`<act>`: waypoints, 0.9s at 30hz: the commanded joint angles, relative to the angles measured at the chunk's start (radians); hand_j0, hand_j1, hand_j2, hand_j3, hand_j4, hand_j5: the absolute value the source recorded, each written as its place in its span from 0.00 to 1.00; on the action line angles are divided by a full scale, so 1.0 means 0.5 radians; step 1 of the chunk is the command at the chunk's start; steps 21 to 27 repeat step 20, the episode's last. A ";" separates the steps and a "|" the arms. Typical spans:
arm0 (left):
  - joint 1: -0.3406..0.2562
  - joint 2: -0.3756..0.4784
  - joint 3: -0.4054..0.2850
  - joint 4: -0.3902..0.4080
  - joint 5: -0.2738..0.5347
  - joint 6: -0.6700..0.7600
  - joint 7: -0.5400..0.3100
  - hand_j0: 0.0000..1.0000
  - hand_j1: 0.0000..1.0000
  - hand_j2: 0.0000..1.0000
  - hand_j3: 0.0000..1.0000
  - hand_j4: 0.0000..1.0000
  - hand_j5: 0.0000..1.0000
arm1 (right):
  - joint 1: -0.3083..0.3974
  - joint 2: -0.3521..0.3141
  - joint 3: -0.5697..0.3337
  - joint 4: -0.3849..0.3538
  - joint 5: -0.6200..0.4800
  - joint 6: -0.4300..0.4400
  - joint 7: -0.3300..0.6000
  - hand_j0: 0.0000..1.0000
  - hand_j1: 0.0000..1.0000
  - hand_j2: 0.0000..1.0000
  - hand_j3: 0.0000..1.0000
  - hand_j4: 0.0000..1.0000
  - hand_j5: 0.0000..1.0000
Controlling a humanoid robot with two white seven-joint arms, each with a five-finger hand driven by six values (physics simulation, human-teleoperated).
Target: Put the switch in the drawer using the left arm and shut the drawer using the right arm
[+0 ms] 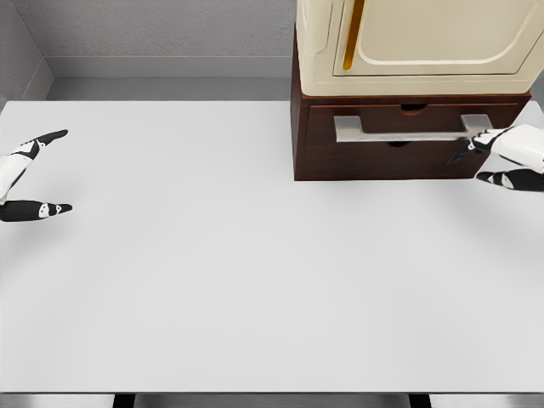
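Observation:
The dark wooden drawer unit [382,161] stands at the table's back right, and its front looks flush with the body. A grey bar handle [408,132] runs across the drawer front. My right hand [481,161] is at the handle's right end, with its fingertips [470,148] touching or just in front of the bar, fingers spread and holding nothing. My left hand [56,172] hovers at the table's far left edge, open and empty, with finger and thumb wide apart. No switch shows anywhere in the head view.
A cream-coloured appliance [416,42] with a rounded door sits on top of the drawer unit. The white table [255,272] spans the view, with a grey wall behind it.

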 commanded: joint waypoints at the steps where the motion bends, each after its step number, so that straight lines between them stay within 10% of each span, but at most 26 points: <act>1: 0.000 0.002 0.000 -0.001 0.015 0.003 0.001 1.00 1.00 1.00 1.00 1.00 1.00 | 0.000 0.000 0.032 0.004 -0.004 0.006 -0.006 0.64 0.64 0.64 0.64 0.64 0.64; 15: 0.012 0.005 0.000 0.002 0.015 0.003 -0.002 1.00 1.00 1.00 1.00 1.00 1.00 | 0.178 -0.080 -0.008 -0.199 0.020 0.006 -0.006 0.67 0.67 0.67 0.67 0.67 0.67; 16: 0.018 0.005 0.000 0.002 0.015 0.003 -0.005 1.00 1.00 1.00 1.00 1.00 1.00 | 0.276 -0.102 -0.060 -0.269 0.020 0.006 -0.006 0.72 0.72 0.72 0.72 0.72 0.72; 17: 0.018 0.005 0.000 0.002 0.015 0.003 -0.005 1.00 1.00 1.00 1.00 1.00 1.00 | 0.350 -0.102 -0.087 -0.319 0.020 0.006 -0.006 1.00 1.00 1.00 1.00 1.00 1.00; 27: 0.018 0.005 -0.006 0.002 0.015 0.003 -0.005 1.00 1.00 1.00 1.00 1.00 1.00 | 0.387 -0.105 -0.100 -0.346 0.020 0.006 -0.006 1.00 1.00 1.00 1.00 1.00 1.00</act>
